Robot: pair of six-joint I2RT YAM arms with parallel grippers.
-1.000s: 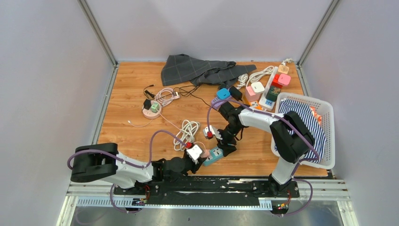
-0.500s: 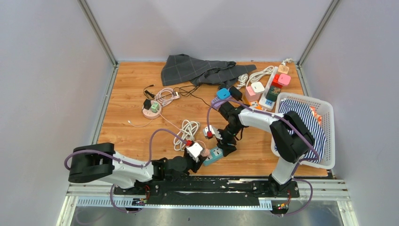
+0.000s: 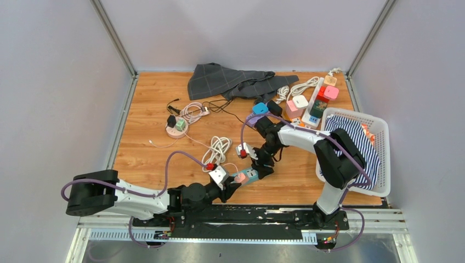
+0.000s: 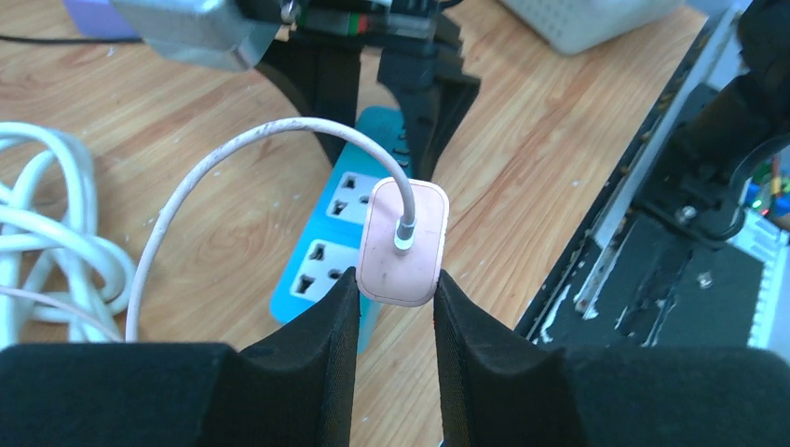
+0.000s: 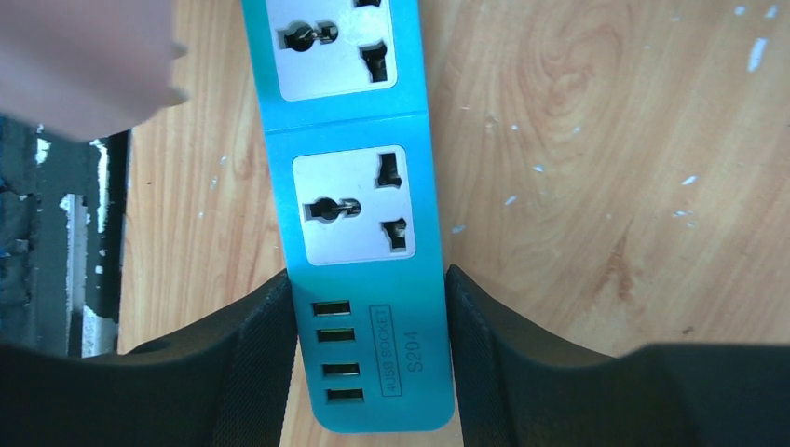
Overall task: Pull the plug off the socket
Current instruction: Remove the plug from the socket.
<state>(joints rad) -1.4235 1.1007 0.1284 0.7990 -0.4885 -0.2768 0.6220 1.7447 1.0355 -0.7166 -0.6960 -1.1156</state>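
Note:
The pink plug with its white cable sits between the fingers of my left gripper, which is shut on it. It hangs just above the blue socket strip, whose two outlets both show empty. My right gripper is shut on the strip's USB end, pinning it to the wooden table. From above, the plug is at the near end of the strip, and the two grippers face each other across it.
A coiled white cable lies just beyond the strip. The black front rail runs close in front of the plug. A white basket stands right; more strips, a grey cloth and a round socket lie farther back.
My left arm has drawn back and swung its elbow to the left, still gripping the plug. The strip has shifted slightly away from the rail in the right gripper.

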